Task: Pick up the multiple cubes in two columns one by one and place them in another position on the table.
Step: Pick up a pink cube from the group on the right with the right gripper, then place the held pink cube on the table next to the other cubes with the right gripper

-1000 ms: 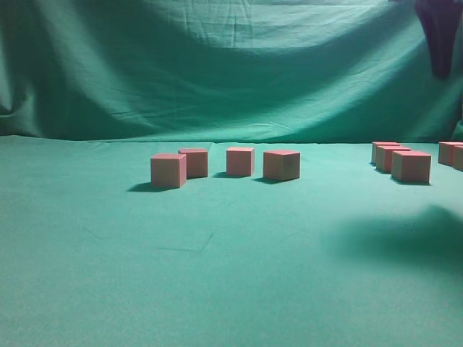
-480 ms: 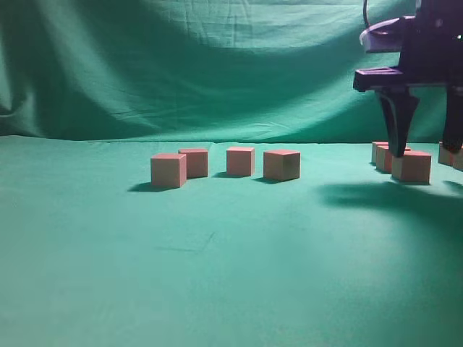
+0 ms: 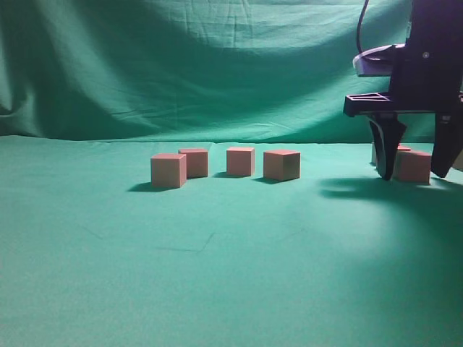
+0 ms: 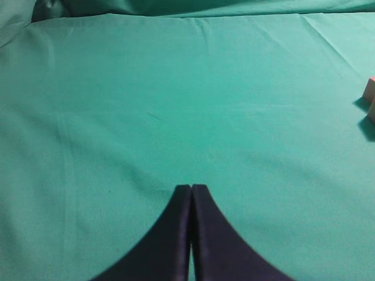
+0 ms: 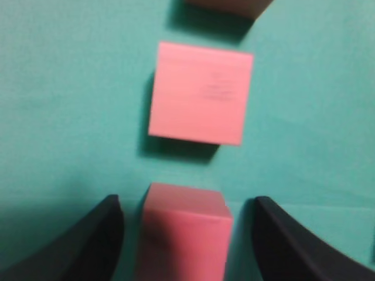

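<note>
Since the earlier frames, the right gripper has been lowered from above the right-hand cubes until its jaws straddle the nearest one. Nothing else has shifted: the four cubes in the middle of the table stand where they were.

In the right wrist view, the jaws are seen spread apart, one on each side of the near cube, with green cloth showing in the gaps. No contact can be made out, so the cube is taken to be bracketed but not yet gripped. A second cube lies just beyond it in the same column, apart from it, and the edge of a third shows at the top of that view.

The left gripper is held over bare cloth with its jaws pressed together and nothing between them; only two cube edges are seen at the right margin of its view.

As a judgement of progress, the four middle cubes are probably ones already placed, loosely in a row. The columns at the right are partly hidden by the gripper, so the count left there cannot be told, though at least three remain. The present cube has yet to be clamped, lifted and carried across.
</note>
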